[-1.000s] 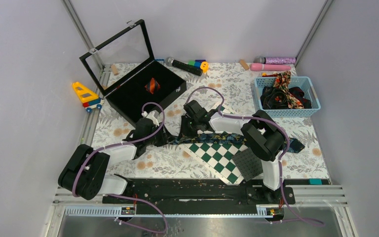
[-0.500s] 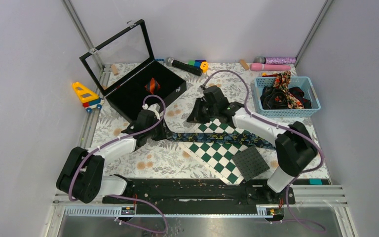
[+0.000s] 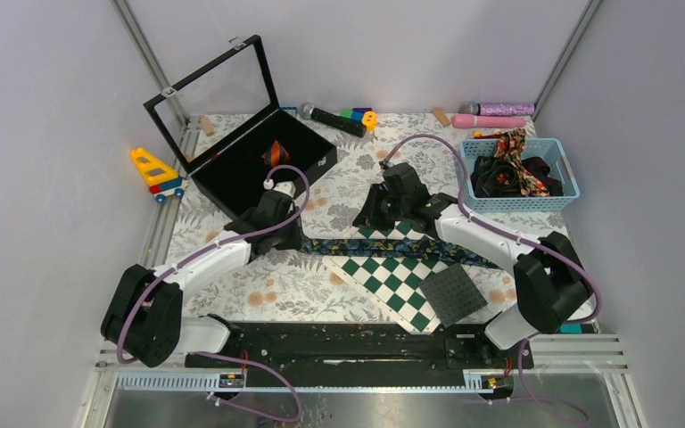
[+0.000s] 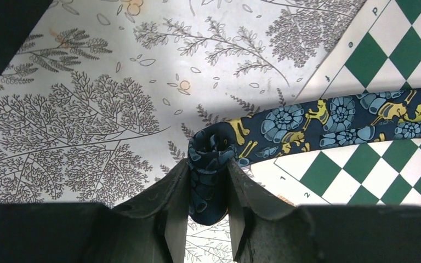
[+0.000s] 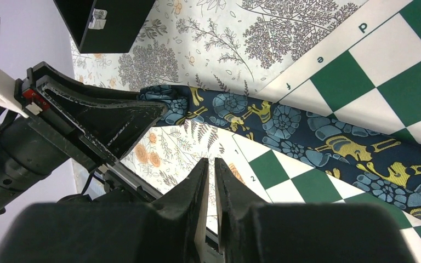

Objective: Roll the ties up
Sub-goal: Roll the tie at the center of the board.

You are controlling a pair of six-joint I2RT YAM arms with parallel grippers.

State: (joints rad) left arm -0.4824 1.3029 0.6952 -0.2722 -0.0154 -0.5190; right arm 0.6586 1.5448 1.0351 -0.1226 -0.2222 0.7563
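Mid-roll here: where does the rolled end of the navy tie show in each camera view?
Top external: rolled end sits left of centre.
Left wrist: lower centre, pinched in the left tool.
Right wrist: upper left of centre.
Shared landmark: the green-and-white chequered board under the tie's flat length.

- A tie [image 3: 383,251] lies across the chequered board [image 3: 392,287] at the frame's centre, running left to right.
- Its left end, off the board, sits between the fingers of the left gripper [image 4: 207,167].
- The right gripper [image 5: 209,163] hangs above the board's upper left part.
- An open case [image 3: 232,178] stands at upper left, with a rolled tie [image 3: 275,153] in it.
- A basket [image 3: 517,203] at upper right holds other ties [image 3: 513,174].
- A toy truck [image 3: 156,172] lies left of the case, and a microphone [image 3: 332,118] lies at top centre.
- A square mat [image 3: 453,292] lies at the board's lower right edge.
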